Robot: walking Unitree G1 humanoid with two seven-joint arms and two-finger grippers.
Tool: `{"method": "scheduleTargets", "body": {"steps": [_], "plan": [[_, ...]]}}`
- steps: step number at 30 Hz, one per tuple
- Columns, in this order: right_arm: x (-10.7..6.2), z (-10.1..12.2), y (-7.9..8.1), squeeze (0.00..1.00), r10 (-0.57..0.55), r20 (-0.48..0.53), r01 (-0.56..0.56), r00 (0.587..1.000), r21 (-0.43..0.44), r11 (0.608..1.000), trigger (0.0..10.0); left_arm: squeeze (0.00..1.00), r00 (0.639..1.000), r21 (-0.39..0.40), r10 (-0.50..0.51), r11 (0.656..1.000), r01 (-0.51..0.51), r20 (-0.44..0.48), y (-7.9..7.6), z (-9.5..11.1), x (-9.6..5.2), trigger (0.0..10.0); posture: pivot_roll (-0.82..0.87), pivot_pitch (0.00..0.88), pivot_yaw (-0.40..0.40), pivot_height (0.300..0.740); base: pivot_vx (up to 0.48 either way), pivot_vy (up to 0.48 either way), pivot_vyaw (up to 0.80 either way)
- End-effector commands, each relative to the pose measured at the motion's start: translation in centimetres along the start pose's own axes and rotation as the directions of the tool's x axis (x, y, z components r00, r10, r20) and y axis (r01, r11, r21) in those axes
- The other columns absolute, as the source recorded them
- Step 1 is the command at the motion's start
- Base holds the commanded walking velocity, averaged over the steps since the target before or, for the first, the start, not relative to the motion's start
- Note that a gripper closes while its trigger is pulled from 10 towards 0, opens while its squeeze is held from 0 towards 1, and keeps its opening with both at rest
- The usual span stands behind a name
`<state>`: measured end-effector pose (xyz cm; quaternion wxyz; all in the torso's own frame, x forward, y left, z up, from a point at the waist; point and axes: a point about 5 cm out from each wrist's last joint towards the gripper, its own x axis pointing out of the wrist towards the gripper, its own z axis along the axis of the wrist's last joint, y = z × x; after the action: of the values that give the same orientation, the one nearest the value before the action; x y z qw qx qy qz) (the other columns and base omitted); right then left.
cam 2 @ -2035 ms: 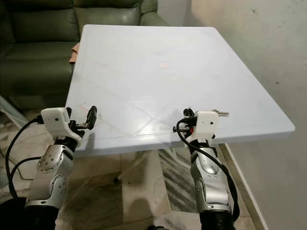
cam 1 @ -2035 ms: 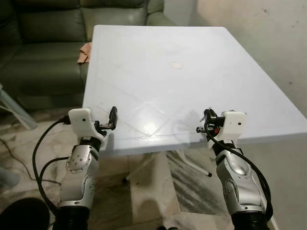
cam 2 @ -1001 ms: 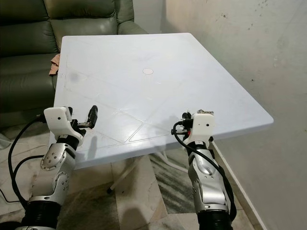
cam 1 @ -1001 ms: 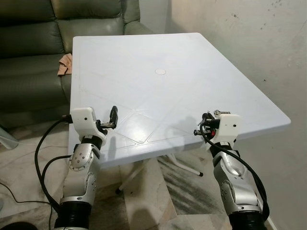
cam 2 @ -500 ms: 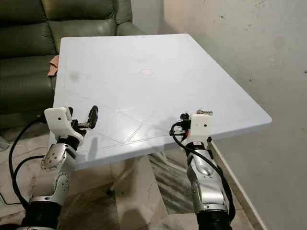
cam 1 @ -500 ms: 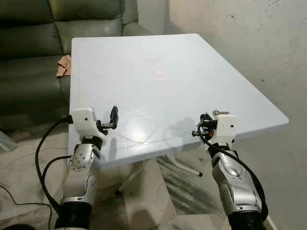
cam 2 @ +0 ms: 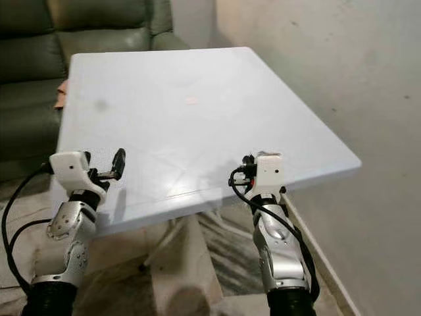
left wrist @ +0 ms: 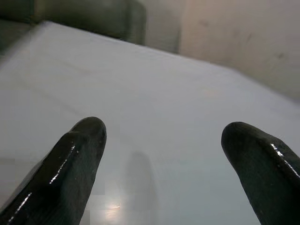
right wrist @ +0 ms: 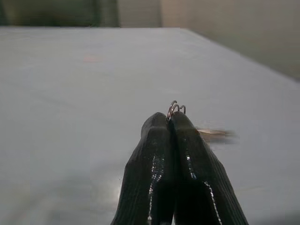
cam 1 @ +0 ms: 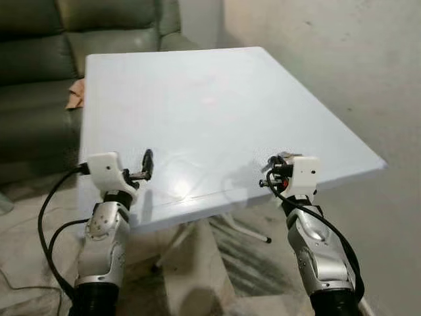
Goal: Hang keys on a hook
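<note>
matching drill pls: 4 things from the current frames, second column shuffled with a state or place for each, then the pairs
Things
1. left gripper
2. right gripper
3. small metal key ring with keys
4. dark green leather sofa

States or places
A. pinched at the tips of two closed black fingers
B. beyond the far edge of the white plastic table
C. fingers spread apart, nothing between them
D. fingers pressed together over the table's near right part

Pairs: 1-C, 2-D, 3-A, 4-B
</note>
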<state>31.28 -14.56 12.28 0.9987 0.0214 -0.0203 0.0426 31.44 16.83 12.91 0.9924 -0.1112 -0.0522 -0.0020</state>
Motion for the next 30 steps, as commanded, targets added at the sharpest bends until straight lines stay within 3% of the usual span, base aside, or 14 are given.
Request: {"method": "scheduleTargets", "body": {"steps": [1, 14, 30], "plan": [[-0.10, 0.07, -0.30, 0.00, -0.015, 0.000, 0.015, 1.000, 0.002, 1.000, 10.0, 0.00, 1.000, 0.026, -0.011, 1.000, 0.012, -0.008, -0.26, 0.05, 0.06, 10.0, 0.01, 0.081, -0.041, 0.740, 0.000, 0.000, -0.73], [-0.07, 0.18, -0.46, 0.00, -0.019, 0.000, 0.019, 1.000, -0.001, 1.000, 10.0, 0.00, 1.000, -0.001, -0.006, 1.000, 0.006, -0.028, -0.67, -0.20, 0.21, 10.0, 0.00, 0.080, -0.041, 0.740, 0.000, 0.000, -0.72], [0.08, 0.20, -0.34, 0.00, -0.025, 0.004, 0.024, 1.000, 0.007, 1.000, 10.0, 0.00, 0.998, 0.021, -0.027, 0.999, 0.029, -0.060, -1.03, -0.54, 0.27, 10.0, 0.01, 0.066, -0.032, 0.740, 0.000, 0.000, -0.72]]}}
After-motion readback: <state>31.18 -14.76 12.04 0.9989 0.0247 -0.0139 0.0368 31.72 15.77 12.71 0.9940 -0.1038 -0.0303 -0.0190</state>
